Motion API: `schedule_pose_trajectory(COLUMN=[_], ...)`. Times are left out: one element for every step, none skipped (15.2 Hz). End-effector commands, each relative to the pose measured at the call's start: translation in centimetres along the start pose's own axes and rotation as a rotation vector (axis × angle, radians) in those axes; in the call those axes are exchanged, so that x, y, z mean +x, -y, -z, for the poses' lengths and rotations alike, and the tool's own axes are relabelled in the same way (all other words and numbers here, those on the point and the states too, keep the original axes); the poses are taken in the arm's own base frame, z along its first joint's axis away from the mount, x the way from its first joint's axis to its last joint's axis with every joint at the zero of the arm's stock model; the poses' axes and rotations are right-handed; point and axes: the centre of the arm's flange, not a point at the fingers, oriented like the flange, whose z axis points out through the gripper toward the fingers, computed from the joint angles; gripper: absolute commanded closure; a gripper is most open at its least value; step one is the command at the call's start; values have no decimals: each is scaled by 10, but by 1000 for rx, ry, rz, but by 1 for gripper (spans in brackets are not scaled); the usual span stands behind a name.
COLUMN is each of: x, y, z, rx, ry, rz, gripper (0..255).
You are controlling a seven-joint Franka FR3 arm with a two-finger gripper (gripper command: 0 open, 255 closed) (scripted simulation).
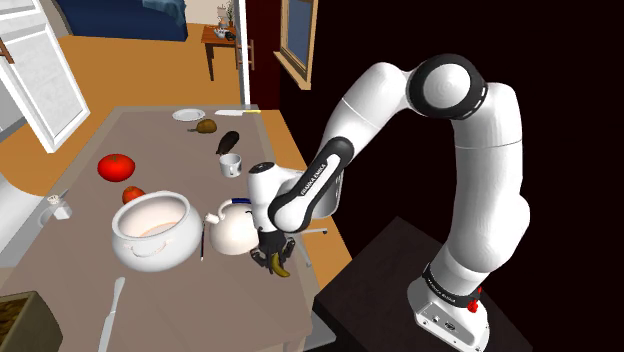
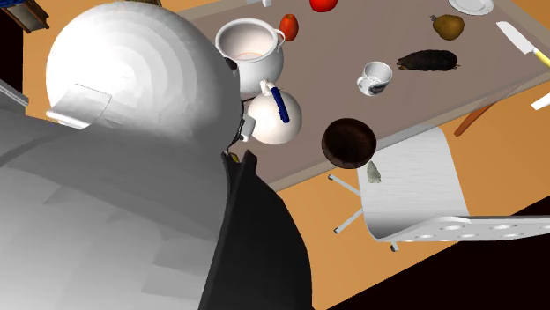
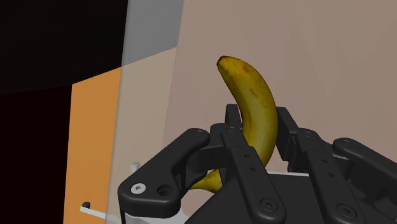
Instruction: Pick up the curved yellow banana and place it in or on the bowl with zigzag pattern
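My black gripper [image 3: 257, 130] is shut on a curved yellow banana [image 3: 251, 95] with brown flecks, clasped around its middle, and one end sticks out past the fingertips. In the shoulder view the gripper [image 1: 272, 256] points down at the table's edge nearest the stand, with the banana [image 1: 281, 268] in it. It is right beside a white teapot [image 1: 235, 226]. A dark brown bowl [image 2: 349, 142] sits on the table near that same edge, a little way from the teapot [image 2: 273, 116]. No zigzag pattern shows on it. The arm fills much of the second exterior view.
A large white two-handled pot [image 1: 150, 228] stands beyond the teapot. Further along the brown table [image 1: 150, 300] are a red tomato [image 1: 117, 166], a small red fruit [image 1: 133, 194], a mug [image 1: 231, 163], a dark lumpy object [image 1: 228, 142], a pear [image 1: 207, 126] and a plate [image 1: 188, 114]. A white chair [image 2: 414, 189] stands by the bowl.
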Motion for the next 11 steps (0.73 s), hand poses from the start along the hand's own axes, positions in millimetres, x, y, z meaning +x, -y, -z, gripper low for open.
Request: schedule_pose_trajectory(x=[-2, -4, -5, -6, -8, -9, -10, -11, -13, -14, -15], y=[0, 0, 0, -1, -1, -1, -1, -2, -2, -2, -3], z=[10, 15, 20, 25, 30, 35, 41, 46, 51, 56, 61], rx=[0, 0, 0, 0, 0, 0, 0, 0, 0, 0, 0], ry=[1, 1, 1, 1, 1, 1, 1, 1, 1, 1, 1], rz=[0, 0, 0, 0, 0, 0, 0, 0, 0, 0, 0], gripper=[255, 255, 255, 255, 255, 255, 255, 255, 255, 255, 255])
